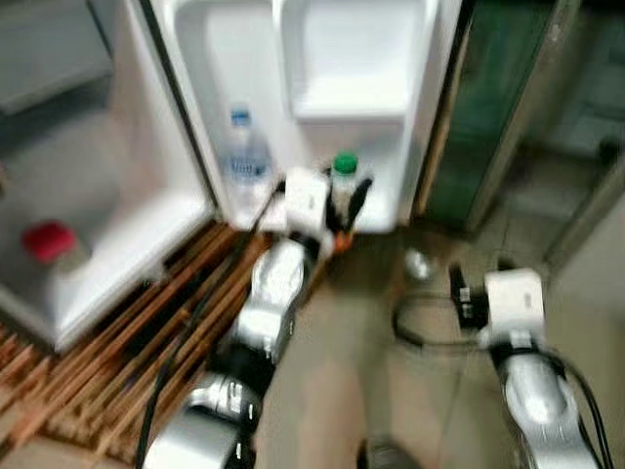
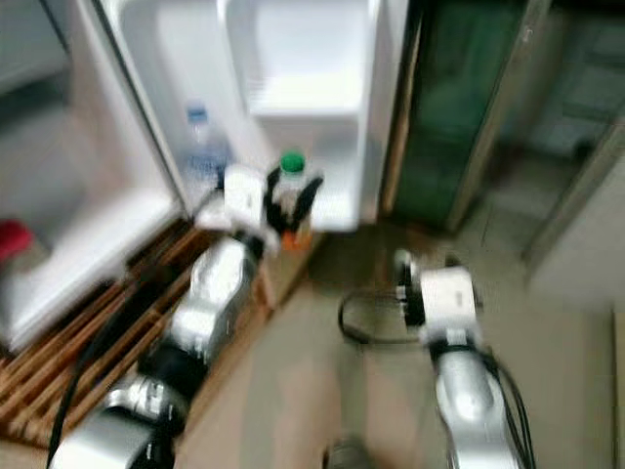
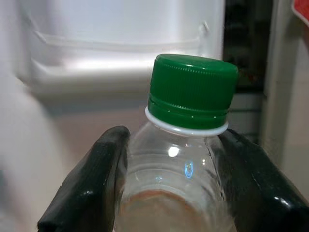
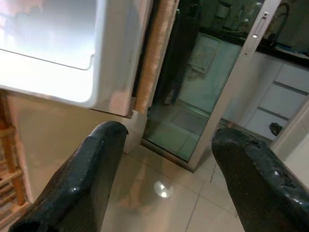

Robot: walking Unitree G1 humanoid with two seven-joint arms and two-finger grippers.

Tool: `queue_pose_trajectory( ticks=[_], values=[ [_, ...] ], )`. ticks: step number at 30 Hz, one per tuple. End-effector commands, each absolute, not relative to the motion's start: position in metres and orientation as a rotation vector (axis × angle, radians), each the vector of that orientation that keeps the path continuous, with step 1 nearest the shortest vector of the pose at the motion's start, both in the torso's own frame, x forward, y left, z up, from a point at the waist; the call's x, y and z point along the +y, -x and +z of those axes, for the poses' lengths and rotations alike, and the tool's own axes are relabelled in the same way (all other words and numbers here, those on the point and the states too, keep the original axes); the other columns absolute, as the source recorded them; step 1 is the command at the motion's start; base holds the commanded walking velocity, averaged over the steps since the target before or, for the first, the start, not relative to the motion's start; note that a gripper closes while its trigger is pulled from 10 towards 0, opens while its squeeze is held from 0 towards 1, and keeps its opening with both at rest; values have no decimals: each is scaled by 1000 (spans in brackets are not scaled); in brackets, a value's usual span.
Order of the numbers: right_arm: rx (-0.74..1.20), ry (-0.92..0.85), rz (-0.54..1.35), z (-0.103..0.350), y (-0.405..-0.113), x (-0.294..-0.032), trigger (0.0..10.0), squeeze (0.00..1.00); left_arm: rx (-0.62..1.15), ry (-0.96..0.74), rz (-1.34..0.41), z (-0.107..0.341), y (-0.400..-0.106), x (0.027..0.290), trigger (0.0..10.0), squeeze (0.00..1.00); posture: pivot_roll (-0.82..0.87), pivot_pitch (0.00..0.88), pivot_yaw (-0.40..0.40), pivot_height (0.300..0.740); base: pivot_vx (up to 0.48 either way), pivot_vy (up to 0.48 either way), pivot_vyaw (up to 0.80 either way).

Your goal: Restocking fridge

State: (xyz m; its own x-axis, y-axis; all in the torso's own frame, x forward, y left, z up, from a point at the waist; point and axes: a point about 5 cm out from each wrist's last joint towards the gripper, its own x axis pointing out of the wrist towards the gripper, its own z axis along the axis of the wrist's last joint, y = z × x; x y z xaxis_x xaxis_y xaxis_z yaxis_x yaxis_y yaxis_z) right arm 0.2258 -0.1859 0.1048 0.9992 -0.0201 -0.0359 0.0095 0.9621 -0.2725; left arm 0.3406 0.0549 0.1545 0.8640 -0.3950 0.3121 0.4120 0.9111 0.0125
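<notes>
Honestly, your left gripper point(image 1: 349, 200) is only pinching the green-capped bottle point(image 3: 186, 145) by its neck; it could slip near the door shelf point(image 1: 376, 210); right gripper point(image 4: 166, 179) released.

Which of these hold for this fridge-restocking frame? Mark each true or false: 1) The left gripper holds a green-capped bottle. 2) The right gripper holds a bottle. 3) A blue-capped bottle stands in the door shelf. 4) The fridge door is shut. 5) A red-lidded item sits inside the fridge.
1) True: the left gripper is shut on the green-capped bottle.
2) False: the right gripper is open, with floor between its fingers.
3) True: the blue-capped bottle stands in the door shelf.
4) False: the fridge door is open.
5) True: the red-lidded item sits there.
</notes>
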Motion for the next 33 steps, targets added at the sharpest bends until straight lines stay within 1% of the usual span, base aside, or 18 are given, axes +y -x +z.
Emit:
queue_pose_trajectory(
  ticks=[1, 4, 7, 10, 11, 12, 13, 14, 15, 16, 18, 19, 20, 22, 23, 24, 28, 33],
  values=[
    [10, 271, 12, 110, -228, -180, 10000, 133, -388, 42, -394, 168, -341, 66, 10000, 0, -341, 0, 102, 740, 0, 0, 0],
    [-24, 271, -21, 119, -221, -184, 10000, 133, -329, 12, -417, 158, -328, 88, 10000, 0, -306, 0, 111, 740, 0, 0, 0],
    [-37, 275, -64, 129, -201, -192, 10000, 133, -220, -60, -426, 146, -304, 124, 10000, 0, -276, 0, 111, 740, 0, 0, 0],
    [0, 259, -108, 126, -181, -202, 10000, 133, -95, -17, -368, 137, -273, 164, 10000, 0, -229, 0, 104, 740, 0, 0, 0],
    [0, 259, -108, 126, -181, -202, 10000, 133, -95, -17, -368, 137, -273, 164, 10000, 0, -229, 0, 104, 740, 0, 0, 0],
    [12, 244, -122, 124, -177, -205, 10000, 129, -58, 23, -356, 133, -255, 171, 10000, 0, -222, 0, 96, 740, 0, 0, 0],
    [15, 233, -128, 124, -175, -208, 10000, 129, -46, 41, -362, 132, -241, 172, 10000, 0, -215, 0, 92, 740, 0, 0, 0],
    [15, 233, -128, 124, -175, -208, 10000, 129, -46, 41, -362, 132, -241, 172, 10000, 0, -215, 0, 92, 740, 0, 0, 0],
    [3, 223, -124, 125, -179, -210, 10000, 129, -56, 68, -359, 134, -232, 165, 10000, 0, -202, 0, 84, 740, 0, 0, 0],
    [-9, 228, -112, 126, -186, -210, 10000, 137, -107, 84, -345, 142, -240, 157, 10000, 0, -206, 0, 81, 740, 0, 0, 0],
    [-15, 232, -105, 127, -190, -209, 10000, 137, -136, 98, -336, 148, -246, 151, 10000, 0, -206, 0, 81, 740, 0, 0, 0],
    [-42, 228, -84, 131, -204, -204, 10000, 137, -183, 137, -320, 161, -266, 137, 10000, 0, -209, 0, 73, 740, 480, 0, 0],
    [-42, 228, -84, 131, -204, -204, 10000, 137, -183, 137, -320, 161, -266, 137, 10000, 0, -209, 0, 73, 740, 480, 0, 0],
    [-65, 228, -60, 135, -214, -199, 10000, 133, -202, 149, -352, 172, -277, 123, 10000, 0, -215, 0, 77, 740, 480, 0, 0],
    [-77, 230, -50, 137, -220, -197, 10000, 137, -212, 167, -385, 178, -280, 115, 10000, 0, -223, 0, 78, 740, 480, 0, 0],
    [-77, 230, -50, 137, -220, -197, 10000, 137, -212, 167, -385, 178, -280, 115, 10000, 0, -223, 0, 78, 740, 480, 0, 0],
    [-109, 211, -51, 143, -237, -193, 10000, 133, -232, 207, -484, 188, -289, 94, 10000, 0, -247, 0, 98, 740, 480, 0, 0],
    [-97, 207, -45, 141, -236, -192, 10000, 129, -236, 203, -516, 188, -290, 88, 10000, 0, -254, 0, 98, 740, 480, 0, 0]
  ],
)
